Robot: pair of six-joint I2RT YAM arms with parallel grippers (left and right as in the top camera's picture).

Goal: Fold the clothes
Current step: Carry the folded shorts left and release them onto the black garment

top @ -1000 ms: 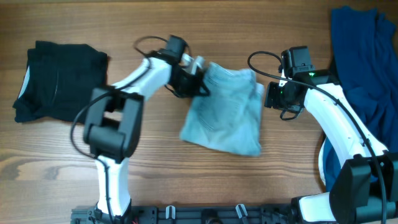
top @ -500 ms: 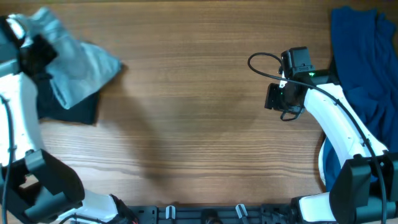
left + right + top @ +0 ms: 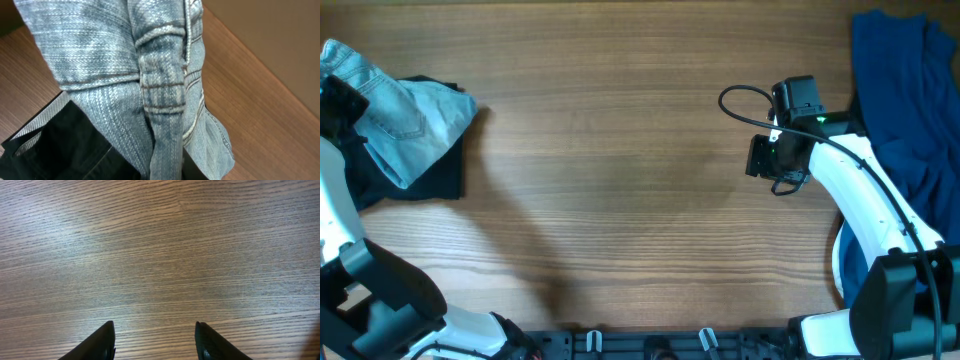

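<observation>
The folded pale-blue denim shorts [image 3: 405,120] hang at the far left over the folded black garment [image 3: 425,175]. My left gripper [image 3: 338,105] is opening on the shorts at the table's left edge. In the left wrist view the denim [image 3: 150,75] fills the middle of the frame, a seam of it running into the jaws, with the black garment [image 3: 55,145] below. My right gripper [image 3: 760,158] is open and empty over bare wood right of centre; its two fingertips [image 3: 155,342] show over the tabletop. The deep-blue garment [image 3: 905,110] lies at the far right.
The wooden table [image 3: 620,200] spans the view between the two arms. The right arm's cable loops above its wrist [image 3: 740,100]. A black rail [image 3: 650,345] runs along the front edge.
My left gripper lifted the shorts and carried them from the table's middle to the far left over the black garment. The right arm has not moved.
</observation>
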